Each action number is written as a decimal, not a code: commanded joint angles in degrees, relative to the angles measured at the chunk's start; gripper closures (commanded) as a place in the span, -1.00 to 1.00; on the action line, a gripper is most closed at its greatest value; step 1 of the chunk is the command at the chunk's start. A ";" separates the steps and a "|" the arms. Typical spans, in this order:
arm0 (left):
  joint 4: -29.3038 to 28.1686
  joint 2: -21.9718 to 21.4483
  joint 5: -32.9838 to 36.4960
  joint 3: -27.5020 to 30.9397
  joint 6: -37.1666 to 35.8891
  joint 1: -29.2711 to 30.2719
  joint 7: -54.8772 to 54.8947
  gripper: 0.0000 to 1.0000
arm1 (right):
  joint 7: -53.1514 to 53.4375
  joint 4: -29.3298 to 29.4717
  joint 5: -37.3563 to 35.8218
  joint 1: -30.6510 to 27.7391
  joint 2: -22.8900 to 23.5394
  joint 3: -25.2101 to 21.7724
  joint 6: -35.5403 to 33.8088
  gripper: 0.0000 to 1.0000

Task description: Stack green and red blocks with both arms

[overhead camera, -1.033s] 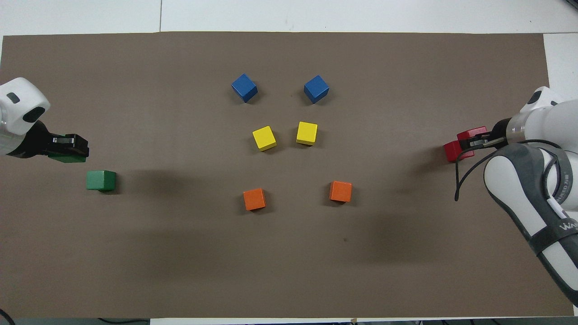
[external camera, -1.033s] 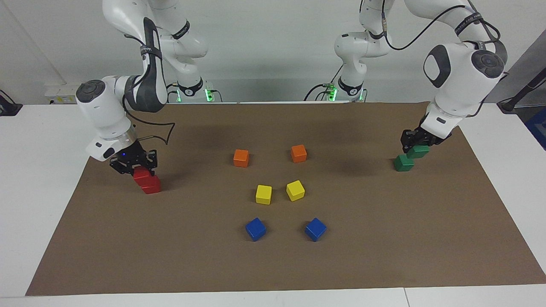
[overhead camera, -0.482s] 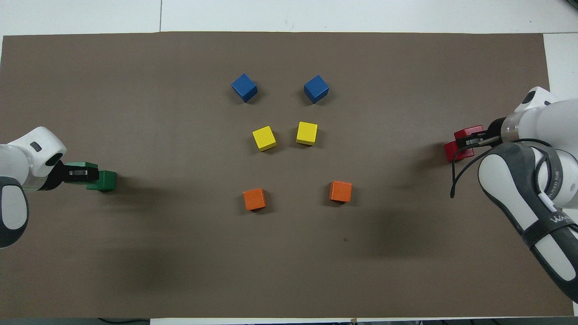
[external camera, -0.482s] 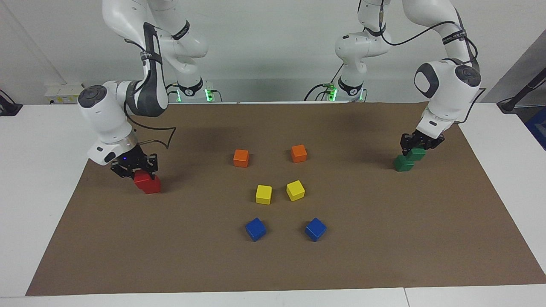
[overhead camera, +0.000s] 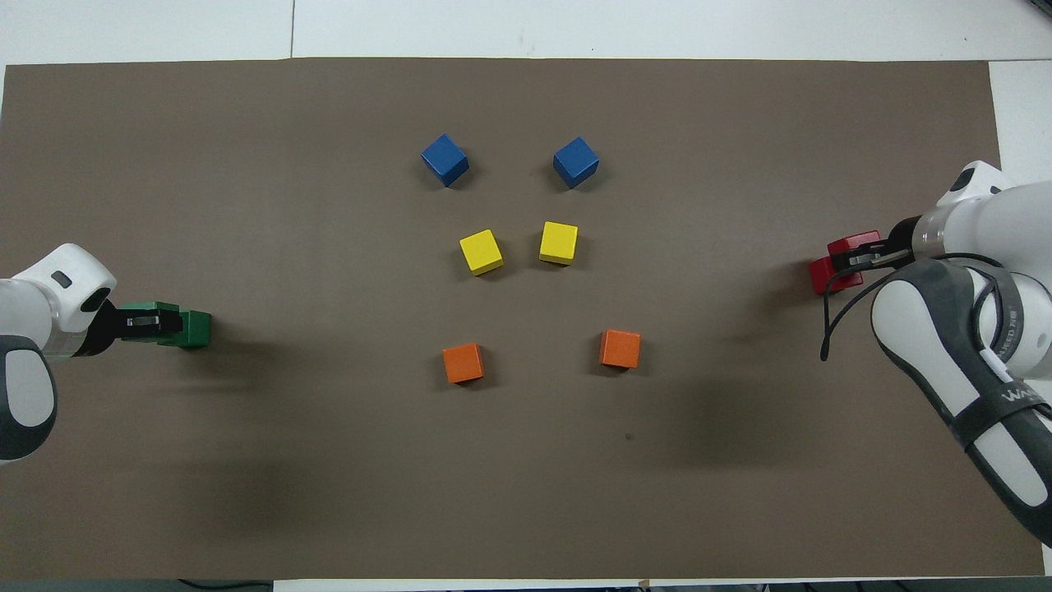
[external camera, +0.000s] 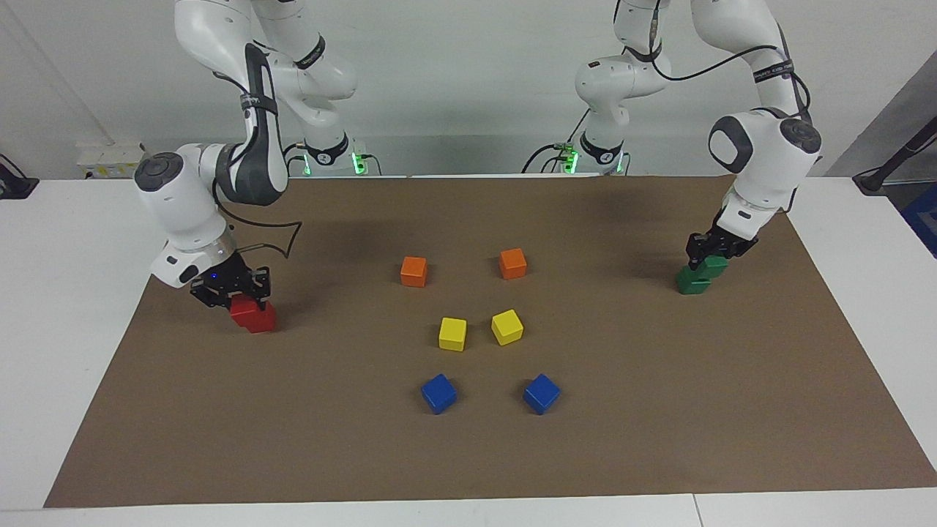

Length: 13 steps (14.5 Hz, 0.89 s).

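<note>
Orange cubes point(external camera: 413, 271) lie between both stacks.

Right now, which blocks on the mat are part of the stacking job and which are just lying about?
In the job:
upper green block, in left pincer
lower green block
upper red block, in right pincer
lower red block

Lying about:
orange blocks
yellow blocks
blue blocks

Ten cubes and two grippers. Two green cubes: the upper point(external camera: 714, 266) sits in the left gripper point(external camera: 708, 252), the lower point(external camera: 690, 282) directly under it. Two red cubes: one point(external camera: 242, 307) in the right gripper point(external camera: 233, 291), one point(external camera: 258, 319) under it. Two orange point(external camera: 413, 271) point(external camera: 512, 263), two yellow point(external camera: 452, 333) point(external camera: 506, 326), two blue point(external camera: 438, 393) point(external camera: 541, 393), all between the grippers.
</note>
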 commanded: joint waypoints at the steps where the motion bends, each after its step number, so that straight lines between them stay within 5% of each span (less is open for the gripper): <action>1: -2.43 -1.28 -1.33 -0.49 2.42 0.66 0.75 1.00 | -1.47 -1.10 1.52 -1.49 -0.49 0.72 1.16 1.00; 13: -3.75 0.57 -1.33 -0.40 6.46 0.22 1.10 1.00 | -1.39 -3.48 1.52 -1.31 -1.37 0.80 1.07 1.00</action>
